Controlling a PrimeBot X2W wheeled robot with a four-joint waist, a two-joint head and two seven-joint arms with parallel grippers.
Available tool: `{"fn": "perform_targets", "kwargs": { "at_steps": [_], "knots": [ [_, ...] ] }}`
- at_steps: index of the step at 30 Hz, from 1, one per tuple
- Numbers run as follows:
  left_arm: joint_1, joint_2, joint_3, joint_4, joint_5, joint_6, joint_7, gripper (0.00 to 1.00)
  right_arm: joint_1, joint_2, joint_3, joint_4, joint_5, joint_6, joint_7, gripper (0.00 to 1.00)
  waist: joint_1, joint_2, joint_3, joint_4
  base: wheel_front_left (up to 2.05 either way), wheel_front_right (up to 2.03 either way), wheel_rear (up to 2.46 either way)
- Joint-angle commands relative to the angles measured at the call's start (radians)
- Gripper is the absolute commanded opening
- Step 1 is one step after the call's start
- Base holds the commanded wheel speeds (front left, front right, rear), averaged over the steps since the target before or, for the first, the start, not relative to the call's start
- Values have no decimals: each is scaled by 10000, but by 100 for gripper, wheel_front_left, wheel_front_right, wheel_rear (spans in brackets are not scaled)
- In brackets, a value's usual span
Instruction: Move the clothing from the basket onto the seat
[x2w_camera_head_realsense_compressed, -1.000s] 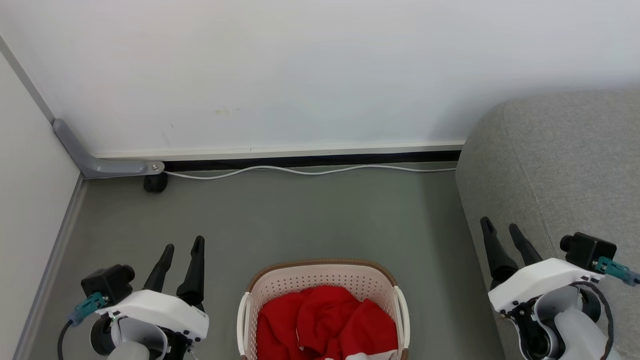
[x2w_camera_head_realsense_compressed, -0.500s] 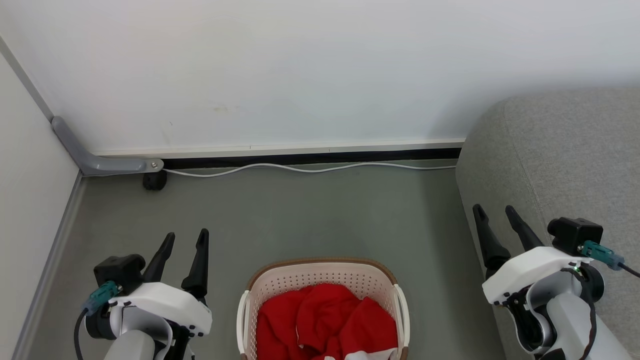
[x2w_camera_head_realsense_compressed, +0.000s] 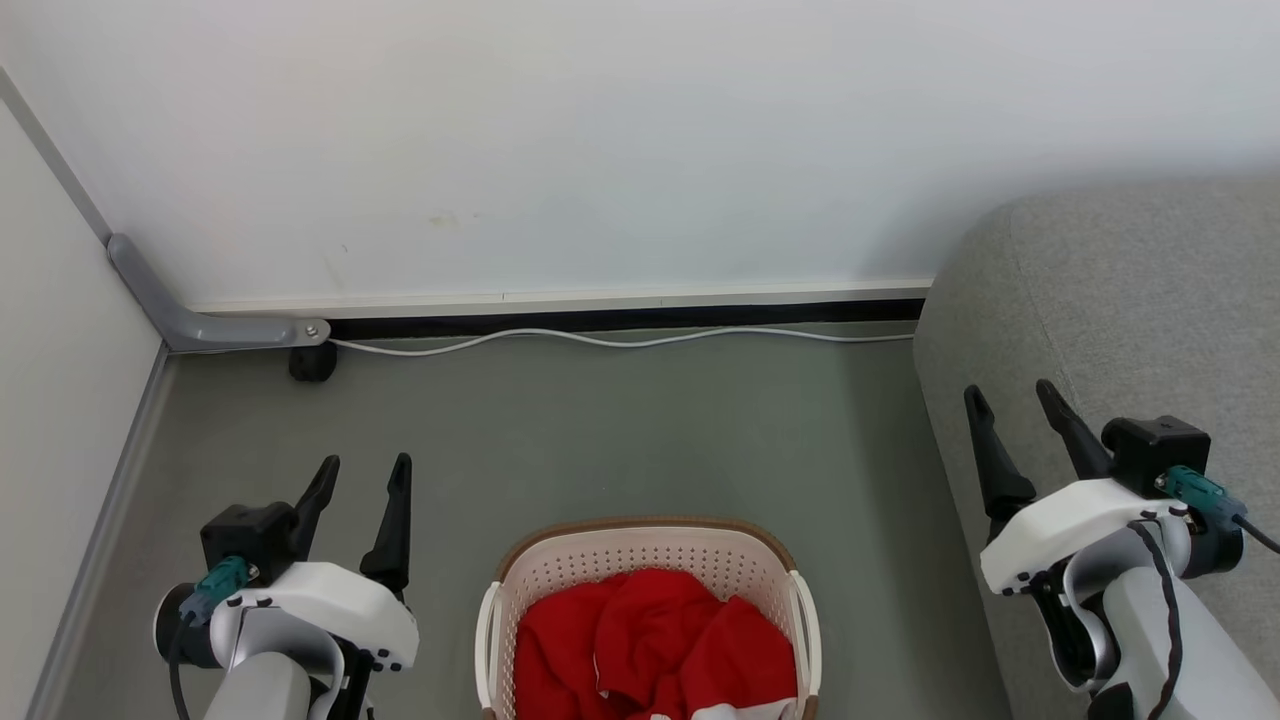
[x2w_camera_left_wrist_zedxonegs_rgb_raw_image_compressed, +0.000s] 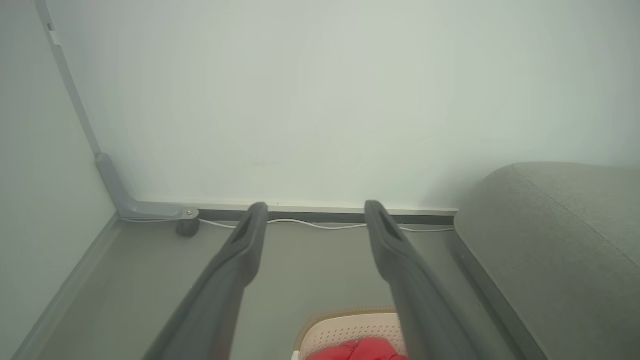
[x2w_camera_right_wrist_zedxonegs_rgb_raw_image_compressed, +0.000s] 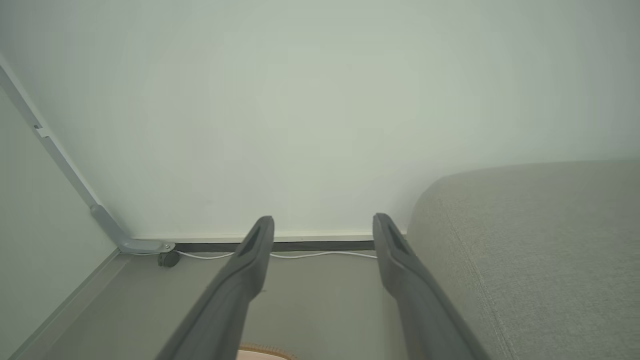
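Note:
The red clothing (x2w_camera_head_realsense_compressed: 650, 645) lies bunched in the cream basket (x2w_camera_head_realsense_compressed: 640, 548) on the floor at the bottom centre of the head view; a white band shows at its lower edge. In the left wrist view the basket (x2w_camera_left_wrist_zedxonegs_rgb_raw_image_compressed: 345, 327) and a bit of clothing (x2w_camera_left_wrist_zedxonegs_rgb_raw_image_compressed: 362, 350) peek in at the bottom. The grey seat (x2w_camera_head_realsense_compressed: 1130, 320) rises on the right. My left gripper (x2w_camera_head_realsense_compressed: 364, 472) hovers open to the left of the basket, empty. My right gripper (x2w_camera_head_realsense_compressed: 1010, 396) is open and empty in front of the seat's edge, to the right of the basket.
A white wall runs along the back with a white cable (x2w_camera_head_realsense_compressed: 620, 341) lying at its foot. A grey metal bracket with a black caster (x2w_camera_head_realsense_compressed: 312, 362) sits in the left corner. Grey floor (x2w_camera_head_realsense_compressed: 620, 440) lies between basket and wall.
Both arms have risen a little in the head view, the right gripper more than the left. Both grippers stay open. The basket and clothing have not moved.

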Motion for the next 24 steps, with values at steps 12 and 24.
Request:
{"fn": "perform_targets", "kwargs": {
  "at_steps": [12,24],
  "knots": [
    [-724,11,756,205,1478,-71,-442,100,-571,17,-251,-70,-1725,44,-483,100,0,0,-1,11,0,0,0],
    [-718,-121,983,190,1493,-71,-442,100,-521,153,-624,-283,-1915,44,-483,100,0,0,105,20,0,0,0]
  ]
}}
